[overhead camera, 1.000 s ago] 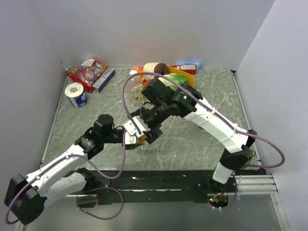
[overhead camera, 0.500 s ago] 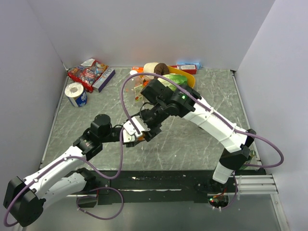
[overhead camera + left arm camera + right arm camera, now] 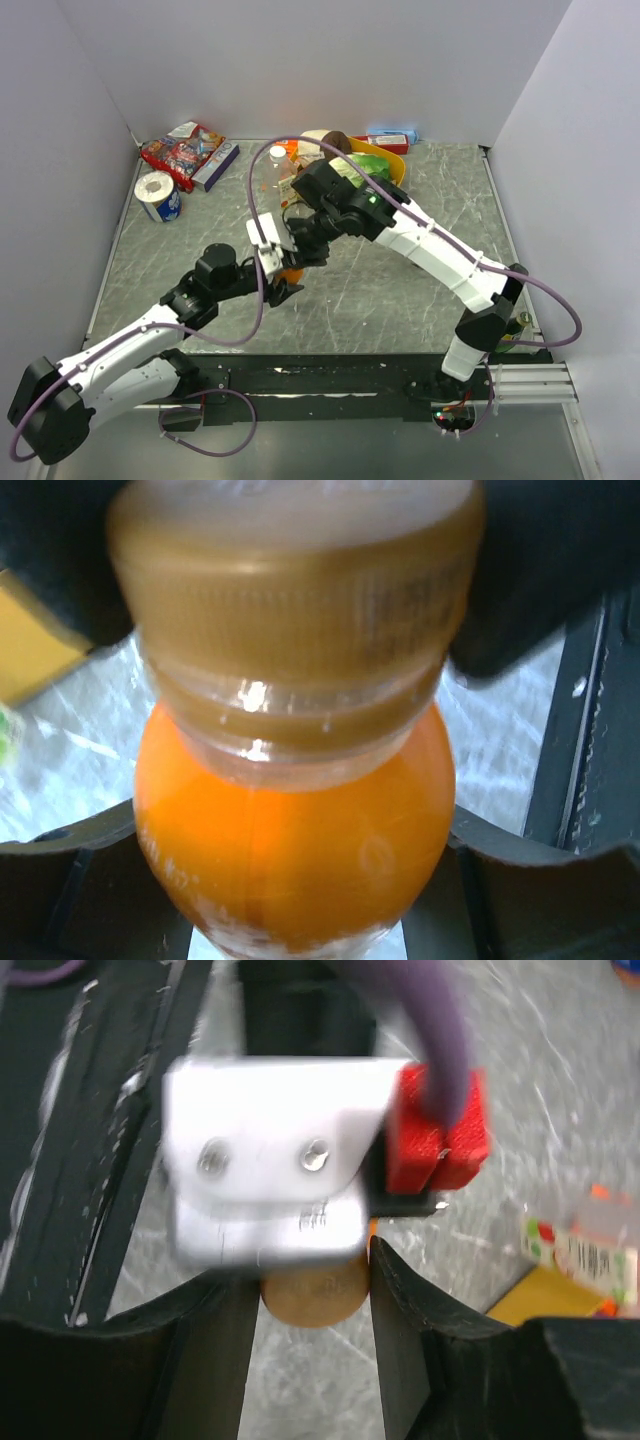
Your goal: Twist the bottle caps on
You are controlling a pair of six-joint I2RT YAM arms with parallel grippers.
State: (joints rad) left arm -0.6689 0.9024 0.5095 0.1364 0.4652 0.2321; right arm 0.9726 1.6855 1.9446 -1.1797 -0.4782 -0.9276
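Note:
My left gripper (image 3: 298, 875) is shut on the bottle of orange drink (image 3: 295, 840), holding its body well above the table in the middle of the top view (image 3: 290, 270). An orange-gold cap (image 3: 295, 580) sits on the bottle's neck. My right gripper (image 3: 312, 1322) comes down from the back, and its black fingers (image 3: 400, 1335) press against both sides of that cap (image 3: 315, 1300). In the top view the right gripper (image 3: 300, 250) meets the left gripper (image 3: 283, 282) over the bottle. The other caps cannot be made out.
Red snack packs (image 3: 185, 150) and a paper roll (image 3: 158, 193) lie at the back left. A yellow bowl (image 3: 388, 163) with green items, plus boxes and a small labelled bottle (image 3: 288, 188), crowd the back middle. White walls enclose the marble table (image 3: 400, 290).
The left arm has shifted the orange bottle a little toward the back left. The right gripper followed it and its jaws have narrowed onto the cap.

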